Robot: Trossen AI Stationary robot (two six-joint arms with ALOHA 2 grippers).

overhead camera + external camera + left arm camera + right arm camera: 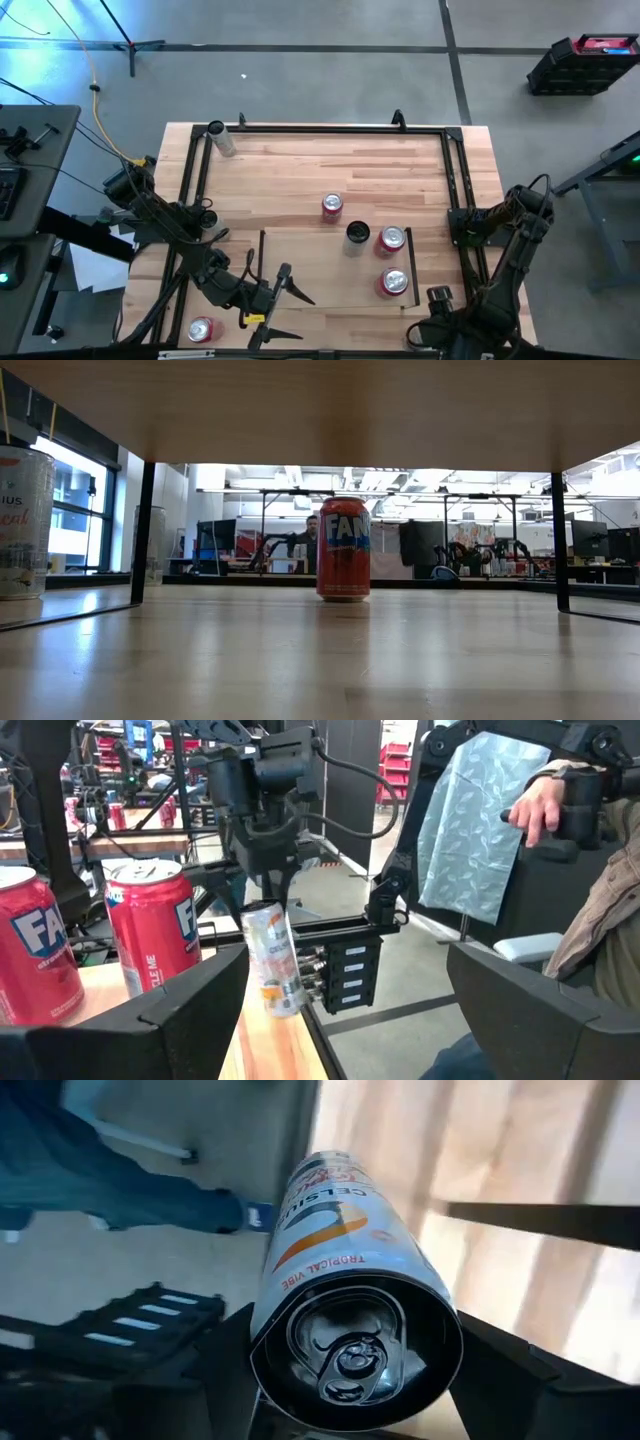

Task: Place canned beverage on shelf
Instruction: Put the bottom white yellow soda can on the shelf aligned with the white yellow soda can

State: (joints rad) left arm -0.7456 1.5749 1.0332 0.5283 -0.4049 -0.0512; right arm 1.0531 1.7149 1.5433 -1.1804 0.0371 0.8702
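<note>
**Slim can held at the table edge, shelf yet to be reached**

High view: the shelf [310, 265] lies mid-table with three cans on its right part. The left gripper [305, 320] waits spread and empty by its near-left corner. The right arm [500, 270] is cut off at the picture's bottom, so its gripper is hard to make out here.

Low view: a red can [343, 548] is seen, and a white slim can at the left edge; neither gripper shows.

Left wrist view: the right gripper [270, 900] is pinched on the top of a slim white can [272, 960], tilted at the table's edge.

Right wrist view: the can's lid faces the camera. It should be righted, carried to the shelf's bare left part, and released only once its base is seated.
</note>
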